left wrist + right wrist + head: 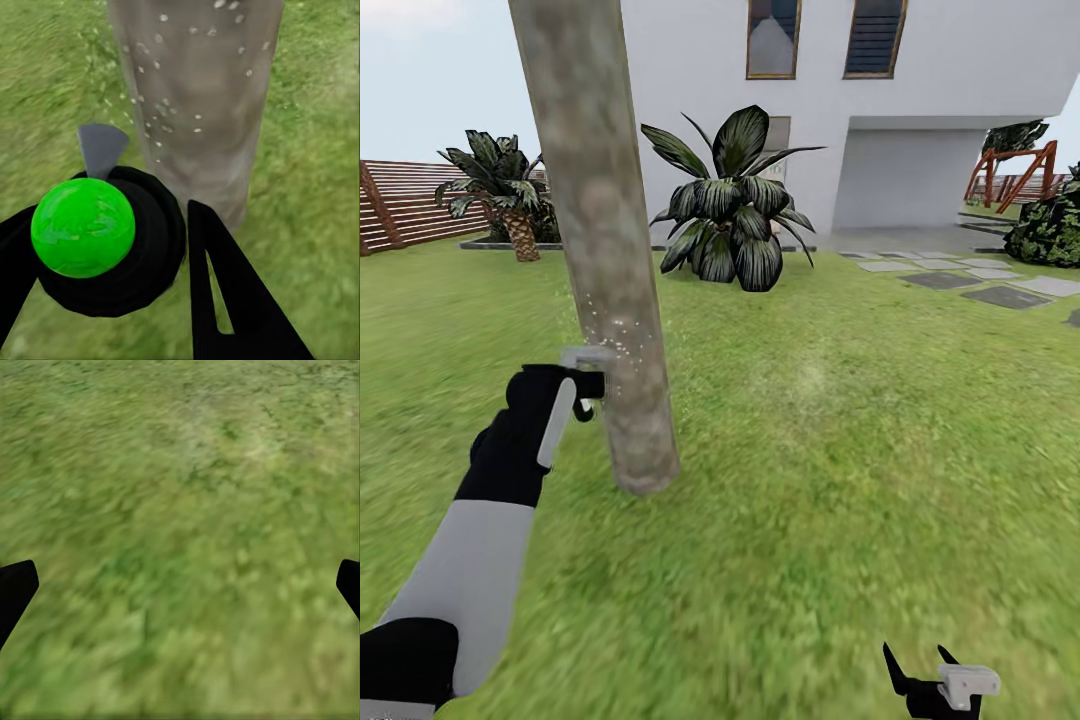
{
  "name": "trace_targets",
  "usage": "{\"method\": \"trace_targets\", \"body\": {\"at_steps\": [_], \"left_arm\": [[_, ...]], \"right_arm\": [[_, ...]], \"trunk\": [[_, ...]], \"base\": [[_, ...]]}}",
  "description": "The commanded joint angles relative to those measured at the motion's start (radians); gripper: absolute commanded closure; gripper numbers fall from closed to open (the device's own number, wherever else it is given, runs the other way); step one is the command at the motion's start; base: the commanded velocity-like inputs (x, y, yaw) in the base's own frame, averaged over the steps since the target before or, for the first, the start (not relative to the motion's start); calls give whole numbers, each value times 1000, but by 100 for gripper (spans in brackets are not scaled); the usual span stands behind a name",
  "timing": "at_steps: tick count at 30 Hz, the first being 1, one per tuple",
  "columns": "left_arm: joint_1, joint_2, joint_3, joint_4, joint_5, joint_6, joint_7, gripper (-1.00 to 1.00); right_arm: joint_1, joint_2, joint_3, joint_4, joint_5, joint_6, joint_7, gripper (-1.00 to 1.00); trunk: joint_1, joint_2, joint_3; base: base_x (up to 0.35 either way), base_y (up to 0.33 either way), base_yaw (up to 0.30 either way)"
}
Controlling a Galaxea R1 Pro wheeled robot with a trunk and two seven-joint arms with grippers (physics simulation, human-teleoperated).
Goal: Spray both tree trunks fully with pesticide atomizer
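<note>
Right gripper (922,668) hangs low over the lawn (840,480), fingers wide apart. Left gripper (565,395) is clamped on the atomizer (84,227), nozzle right by the tree trunk (605,260), droplets speckling the bark; white house (920,90) behind

Head and left wrist share tree trunk (605,260).

Atomizer: we see the pesticide atomizer (84,227), a bright green ball in a black round collar with a grey nozzle, held just beside the tree trunk (600,250).
Trunk: mottled grey-brown, leaning slightly, flecked with white droplets, rooted in the lawn (810,480).
</note>
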State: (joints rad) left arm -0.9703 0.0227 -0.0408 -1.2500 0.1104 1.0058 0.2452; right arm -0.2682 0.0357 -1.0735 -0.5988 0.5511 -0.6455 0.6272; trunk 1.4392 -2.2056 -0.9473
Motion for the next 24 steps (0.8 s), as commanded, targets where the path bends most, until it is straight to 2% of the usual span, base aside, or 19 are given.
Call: {"method": "trace_targets", "body": {"at_steps": [1, 2, 3, 7, 11, 12, 14, 16, 19, 22, 24], "left_arm": [[-1, 14, 0, -2, 15, 4, 10, 100], [-1, 37, 2, -3, 20, 5, 10, 100], [0, 43, 1, -5, 21, 5, 9, 100], [27, 40, -26, -42, 19, 1, 10, 100], [158, 39, -39, -39, 19, -21, 13, 100], [203, 40, -39, -10, 16, -80, 14, 100], [244, 44, -38, 63, 15, -157, 16, 100], [255, 45, -38, 99, 14, -196, 18, 100], [258, 42, -38, 205, 14, -308, 21, 100], [259, 39, -37, 236, 14, -354, 23, 100], [259, 39, -36, 233, 14, -357, 23, 100]], "right_arm": [[-1, 1, -8, -1, 6, -3, 8, -100], [-2, 1, -8, -1, 6, -3, 8, -100], [-2, 1, -8, -1, 6, -3, 8, -100], [-2, 1, -8, -1, 6, -3, 8, -100], [-2, 1, -9, -1, 6, -3, 8, -100], [-2, 1, -8, -1, 6, -3, 8, -100], [-2, 1, -8, -1, 6, -3, 8, -100], [-2, 1, -8, -1, 6, -3, 8, -100], [-2, 2, -7, 0, 6, -3, 8, -100], [-2, 4, -6, 1, 6, -3, 8, -100], [-2, 4, -6, 0, 6, -3, 8, -100]], "trunk": [[0, 0, -1], [0, 0, -1], [0, 0, -1], [0, 0, -1], [0, 0, -1], [0, 0, -1], [0, 0, -1], [0, 0, -1], [0, 0, -1], [0, 0, -1], [0, 0, -1]], "base": [[0, 0, 0], [0, 0, 0], [0, 0, 0], [0, 0, 0], [2, 0, 0], [184, -134, 0], [205, -197, 0], [180, -223, 0], [170, -232, 0], [168, -234, 0], [168, -235, 0]]}}
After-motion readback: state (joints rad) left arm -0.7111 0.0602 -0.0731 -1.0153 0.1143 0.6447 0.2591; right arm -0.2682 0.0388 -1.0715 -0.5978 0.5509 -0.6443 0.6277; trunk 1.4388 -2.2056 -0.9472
